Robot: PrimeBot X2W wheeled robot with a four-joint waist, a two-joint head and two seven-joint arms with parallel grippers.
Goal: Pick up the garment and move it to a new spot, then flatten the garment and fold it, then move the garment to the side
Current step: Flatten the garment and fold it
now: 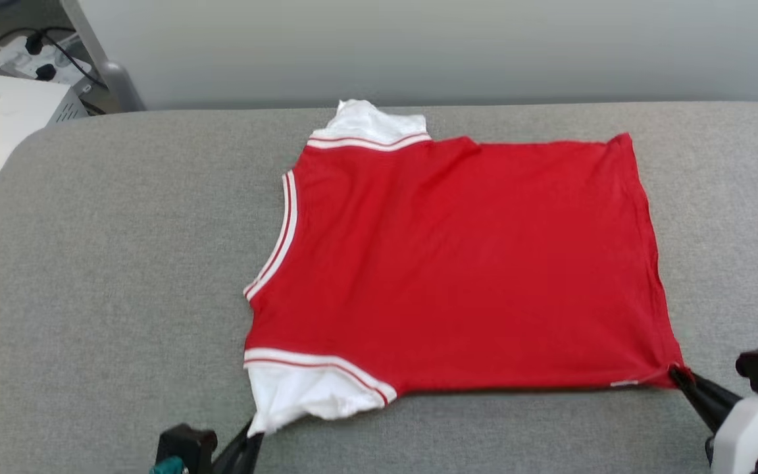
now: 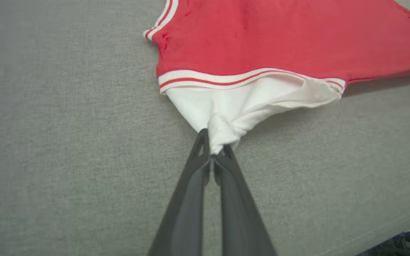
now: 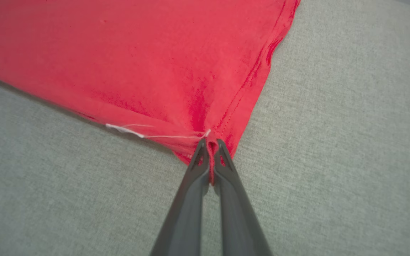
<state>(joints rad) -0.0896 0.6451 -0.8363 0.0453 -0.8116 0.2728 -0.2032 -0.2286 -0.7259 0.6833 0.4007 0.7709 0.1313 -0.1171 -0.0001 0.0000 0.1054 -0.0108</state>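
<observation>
The garment [image 1: 458, 263] lay spread near the middle of the grey cloth-covered tabletop [image 1: 109, 263]. Its plain red side faced up, with the collar to the left and the hem to the right, and no numerals showed. The left tool [image 2: 214, 142] was closed tight on the bunched tip of the near white sleeve [image 2: 240, 103]. The right tool [image 3: 210, 145] was pinched shut on the near right corner of the hem, where the red cloth drew into creases toward its tips. Between the two grips the near edge seemed slightly raised, with a thin shadow under it. The far white sleeve [image 1: 369, 122] sat rumpled at the far edge. From this layout, the pick-up and the move to a new spot looked done and the flattening well advanced: the body was almost smooth, though both sleeves were untidy. No fold had been made yet, so the folding and the final move to the side were left to do.
</observation>
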